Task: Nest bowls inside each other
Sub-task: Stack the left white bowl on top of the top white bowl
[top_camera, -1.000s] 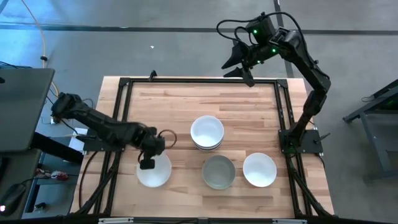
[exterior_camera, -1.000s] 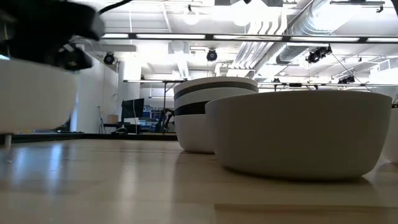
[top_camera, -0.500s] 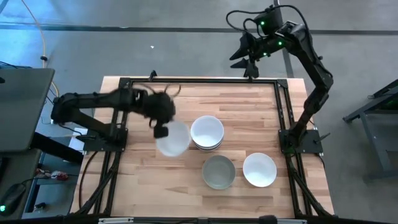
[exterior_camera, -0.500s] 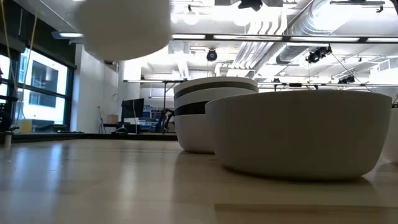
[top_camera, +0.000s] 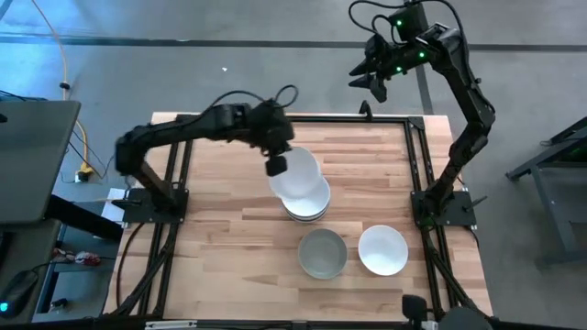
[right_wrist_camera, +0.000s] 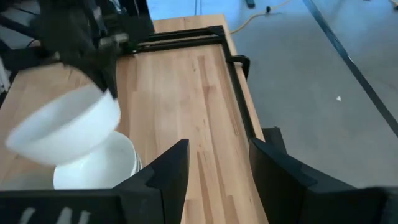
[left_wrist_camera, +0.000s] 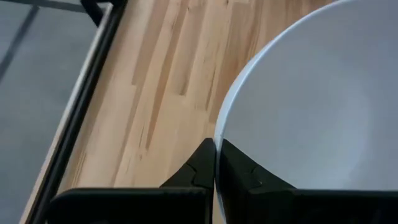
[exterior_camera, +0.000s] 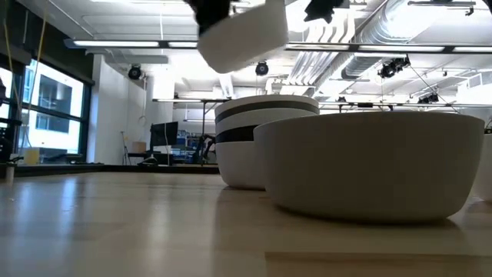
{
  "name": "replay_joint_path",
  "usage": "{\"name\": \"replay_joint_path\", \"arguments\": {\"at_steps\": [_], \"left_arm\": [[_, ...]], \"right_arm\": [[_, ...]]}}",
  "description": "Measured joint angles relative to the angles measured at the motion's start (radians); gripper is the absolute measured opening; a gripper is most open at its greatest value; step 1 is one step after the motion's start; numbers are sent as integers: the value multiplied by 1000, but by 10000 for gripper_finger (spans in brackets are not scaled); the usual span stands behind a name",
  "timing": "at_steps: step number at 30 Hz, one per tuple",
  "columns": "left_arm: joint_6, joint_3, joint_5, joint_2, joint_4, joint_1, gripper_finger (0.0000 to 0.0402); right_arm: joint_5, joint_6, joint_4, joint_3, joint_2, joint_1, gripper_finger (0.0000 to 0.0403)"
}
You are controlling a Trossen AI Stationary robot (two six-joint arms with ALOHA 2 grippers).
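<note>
A pale wood counter [top_camera: 238, 147] with a black frame stands on grey floor [top_camera: 229, 78]. Beyond it, a bright hall has ceiling ducts [exterior_camera: 384, 31], strip lights [exterior_camera: 115, 44] and a window [exterior_camera: 54, 104].

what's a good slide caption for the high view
Left claw carries a white bowl over the stack of bowls; right claw waits beyond the table's far edge.
</note>
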Motion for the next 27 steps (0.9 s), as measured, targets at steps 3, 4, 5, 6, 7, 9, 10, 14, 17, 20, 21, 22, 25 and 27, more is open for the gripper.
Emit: {"name": "replay_joint_path", "arguments": {"at_steps": [3,4,5,6,7,9,10,14,17,20,21,22,25,27], "left_arm": [[22,65,39,93,-3,7,0],[32,85,48,120,-6,10,0],[41,105,55,146,-9,10,0],[49,121,61,171,-13,10,0],[56,136,67,195,-19,10,0],[73,161,87,235,-46,15,0],[77,174,90,252,-60,16,0],[84,200,87,299,-94,24,0],[84,200,90,317,-91,31,0],[85,201,100,319,-84,37,0],[84,202,103,321,-78,37,0],[83,202,109,324,-80,38,0],[84,201,142,332,-81,42,0],[86,202,154,340,-80,42,0]], "right_arm": [[0,2,-4,0,0,-13,158],[0,2,-9,0,0,-17,158],[0,1,-10,0,0,-20,158],[0,1,-10,0,0,-23,158],[0,1,-11,0,0,-25,158],[0,0,-14,0,0,-29,158],[0,0,-16,0,0,-31,158],[0,-1,-18,0,0,-34,158],[0,-1,-15,0,0,-34,158],[0,-4,-15,0,0,-34,158],[-1,-5,-15,0,0,-33,158],[-1,-5,-14,0,0,-33,158],[-1,-5,-14,0,0,-33,158],[-1,-5,-14,0,0,-33,158]]}}
